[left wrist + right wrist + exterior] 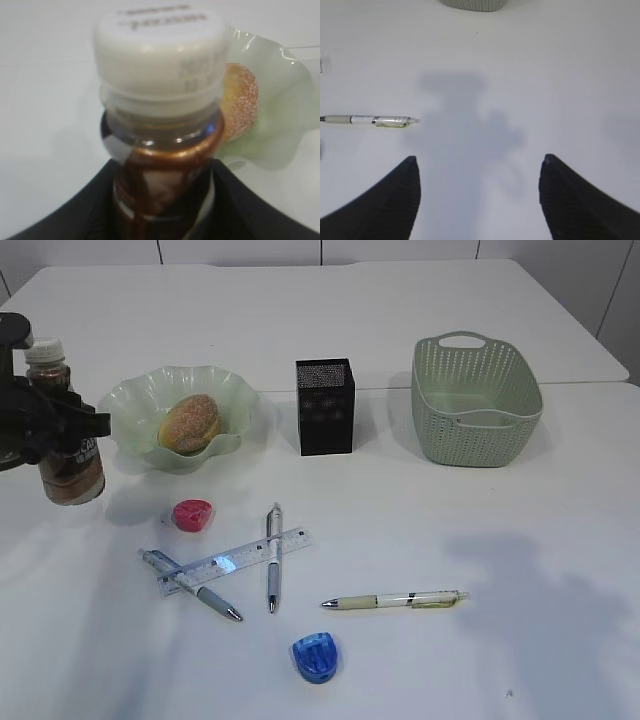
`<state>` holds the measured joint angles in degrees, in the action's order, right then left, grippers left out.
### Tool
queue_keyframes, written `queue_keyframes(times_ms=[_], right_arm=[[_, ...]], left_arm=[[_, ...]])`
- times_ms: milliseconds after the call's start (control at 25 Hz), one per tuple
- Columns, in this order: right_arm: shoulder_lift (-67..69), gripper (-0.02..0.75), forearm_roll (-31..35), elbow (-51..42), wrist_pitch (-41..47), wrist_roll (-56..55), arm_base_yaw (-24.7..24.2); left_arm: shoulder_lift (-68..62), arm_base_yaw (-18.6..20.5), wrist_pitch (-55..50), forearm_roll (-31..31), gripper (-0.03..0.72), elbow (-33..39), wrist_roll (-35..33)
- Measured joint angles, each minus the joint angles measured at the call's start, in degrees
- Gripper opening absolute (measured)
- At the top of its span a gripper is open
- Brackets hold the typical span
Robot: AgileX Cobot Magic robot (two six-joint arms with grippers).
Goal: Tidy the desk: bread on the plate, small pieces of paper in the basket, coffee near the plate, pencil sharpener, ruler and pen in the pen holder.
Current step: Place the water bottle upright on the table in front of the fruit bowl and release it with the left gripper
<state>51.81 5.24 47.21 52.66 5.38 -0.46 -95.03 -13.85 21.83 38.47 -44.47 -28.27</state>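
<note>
Spanning the whole scene, the white desk (420,330) lies bare behind the pen holder (324,406). The basket (474,400) stands right of the holder, the plate (135,405) with the bread (189,423) left of it. Left of the plate, at the desk's left edge, the left gripper (62,422) pinches the coffee (66,445). The right gripper (479,195) hangs spread over bare desk right of a pen (396,600).

Ext. cam looks down at a slant across the worktop (400,300) from the front. Left wrist cam sits v. close behind the coffee (162,125) — shares bread (240,100) and plate (285,115) w/ ext. Right wrist cam faces down, higher up — shares pen (375,120).
</note>
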Motion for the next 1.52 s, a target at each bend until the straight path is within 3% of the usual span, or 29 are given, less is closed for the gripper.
queue_keyframes(times_ms=[280,440,1080,1520], right_arm=[[0.1,0.57,0.4,-0.1,-0.1,0.0,0.0],[0.1,0.57,0.5,-0.1,-0.1,0.0,0.0],[0.1,0.57,1.4,-0.1,-0.4,0.0,0.0],[0.1,0.569,1.5,-0.1,-0.6,0.0,0.0]], left_arm=[[-2.5,0.0,6.6,-13.7,0.348,4.4,16.0],[-3.8,0.0,12.2,-19.7,0.347,7.2,21.5],[-11.9,0.0,22.8,-26.6,0.347,8.1,27.0],[-12.6,0.0,24.4,-27.1,0.347,8.1,27.5]])
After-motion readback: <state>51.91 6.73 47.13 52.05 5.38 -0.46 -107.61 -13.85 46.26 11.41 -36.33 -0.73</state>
